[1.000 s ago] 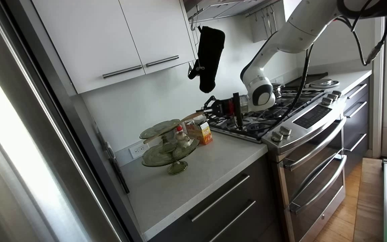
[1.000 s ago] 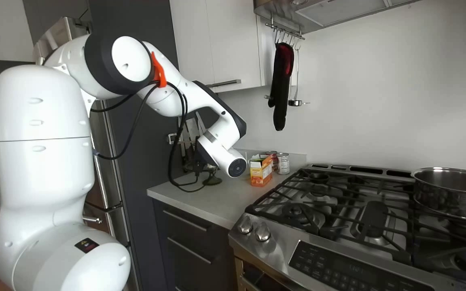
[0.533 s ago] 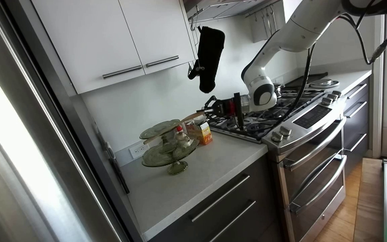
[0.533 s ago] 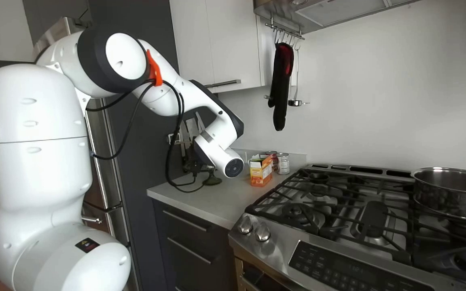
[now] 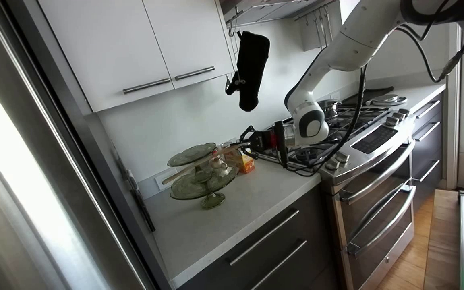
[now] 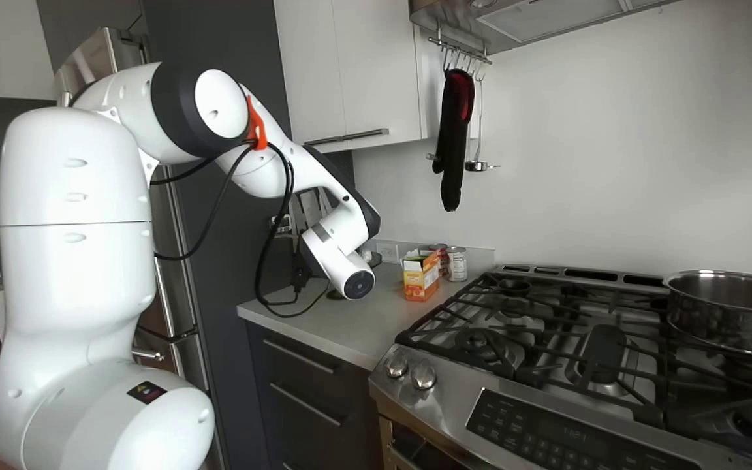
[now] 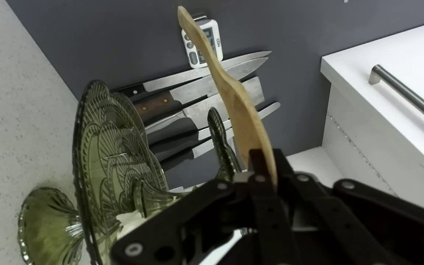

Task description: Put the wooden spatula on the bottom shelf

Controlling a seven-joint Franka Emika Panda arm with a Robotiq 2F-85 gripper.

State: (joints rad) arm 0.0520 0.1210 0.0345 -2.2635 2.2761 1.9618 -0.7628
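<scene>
My gripper (image 5: 238,145) is shut on the blade end of the wooden spatula (image 5: 187,170). The handle points away from the gripper, toward the wall with knives. In the wrist view the blade of the spatula (image 7: 236,99) stands between the fingertips (image 7: 259,160). The olive-green stand's bottom shelf (image 5: 187,190) is below the spatula; it also shows in the wrist view (image 7: 99,158). The smaller upper tray (image 5: 191,154) is above it. In that exterior view the spatula crosses the gap between the trays; whether it is between them or in front, I cannot tell.
A whitish item with a red top (image 5: 217,164) is at the bottom shelf. An orange carton (image 6: 420,277) and cans (image 6: 457,264) stand by the wall. Knives (image 7: 197,106) and a timer (image 7: 202,44) hang on the grey panel. The stove (image 6: 546,352) adjoins the counter.
My gripper and the spatula have moved down and slightly toward the stand. The spatula overlapped the upper tray's edge before and now appears below it. The grip has not changed.
</scene>
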